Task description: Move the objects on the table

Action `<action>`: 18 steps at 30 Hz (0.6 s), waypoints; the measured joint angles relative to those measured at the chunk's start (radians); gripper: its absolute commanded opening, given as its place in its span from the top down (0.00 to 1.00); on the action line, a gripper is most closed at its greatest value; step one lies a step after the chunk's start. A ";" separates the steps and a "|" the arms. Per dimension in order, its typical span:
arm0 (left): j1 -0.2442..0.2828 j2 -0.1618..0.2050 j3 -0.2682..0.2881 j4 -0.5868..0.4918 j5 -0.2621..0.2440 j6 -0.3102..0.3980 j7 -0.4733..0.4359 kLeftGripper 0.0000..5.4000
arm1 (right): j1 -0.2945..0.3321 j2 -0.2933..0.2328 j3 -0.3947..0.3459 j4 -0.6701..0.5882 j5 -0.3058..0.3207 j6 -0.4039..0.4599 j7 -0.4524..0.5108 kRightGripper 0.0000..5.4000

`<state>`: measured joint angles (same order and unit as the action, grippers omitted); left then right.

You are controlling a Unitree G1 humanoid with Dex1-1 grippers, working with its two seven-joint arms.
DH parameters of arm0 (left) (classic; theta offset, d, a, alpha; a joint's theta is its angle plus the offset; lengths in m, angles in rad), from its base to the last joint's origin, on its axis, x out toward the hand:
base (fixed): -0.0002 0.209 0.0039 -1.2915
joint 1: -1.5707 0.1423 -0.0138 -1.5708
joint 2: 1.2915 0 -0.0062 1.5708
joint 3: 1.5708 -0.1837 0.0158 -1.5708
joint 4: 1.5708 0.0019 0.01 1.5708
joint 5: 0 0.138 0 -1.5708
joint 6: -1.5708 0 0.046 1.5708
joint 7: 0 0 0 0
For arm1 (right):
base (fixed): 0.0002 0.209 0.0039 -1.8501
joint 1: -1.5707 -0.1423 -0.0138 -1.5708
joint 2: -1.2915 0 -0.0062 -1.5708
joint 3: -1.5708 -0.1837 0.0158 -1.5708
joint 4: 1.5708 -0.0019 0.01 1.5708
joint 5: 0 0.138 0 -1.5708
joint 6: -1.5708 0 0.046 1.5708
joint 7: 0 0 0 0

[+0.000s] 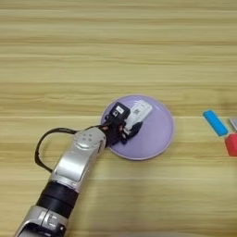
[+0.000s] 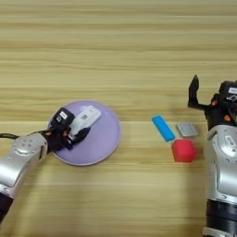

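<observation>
The round lilac plate (image 1: 155,136) lies at the middle of the table (image 1: 115,55). A white flat bar (image 1: 140,112) with a small printed label rests tilted on the plate's left half. My left gripper (image 1: 126,122) reaches over the plate's left rim, closed, with its black fingers either side of the bar's near end. The small red cube (image 2: 183,151) sits on the wood to the right of the plate. My right gripper (image 2: 208,99) hovers open at the right edge, just beyond the cube, with nothing in it.
A blue oblong block (image 2: 163,128) lies slanted between the plate and the cube. A small grey square piece (image 2: 187,129) sits beside it, just above the cube. A black cable (image 1: 44,146) loops out from my left forearm.
</observation>
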<state>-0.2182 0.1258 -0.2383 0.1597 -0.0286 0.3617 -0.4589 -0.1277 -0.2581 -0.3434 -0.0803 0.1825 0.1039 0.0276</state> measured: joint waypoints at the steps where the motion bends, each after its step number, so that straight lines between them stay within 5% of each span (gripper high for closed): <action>1: 0.000 0.002 0.010 -0.002 -0.007 0.000 -0.001 0.47 | 0.000 0.000 0.000 0.001 0.000 0.000 0.000 0.00; 13: -0.012 -0.004 0.083 -0.056 -0.085 0.012 -0.004 0.47 | 0.000 0.000 0.000 0.016 0.000 0.000 0.001 0.00; 18: -0.035 0.013 0.161 -0.118 -0.123 0.028 0.016 0.47 | 0.000 0.000 0.001 0.017 0.001 0.000 0.002 0.00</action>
<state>-0.2532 0.1392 -0.0775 0.0415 -0.1516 0.3894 -0.4425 -0.1278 -0.2582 -0.3428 -0.0634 0.1839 0.1043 0.0292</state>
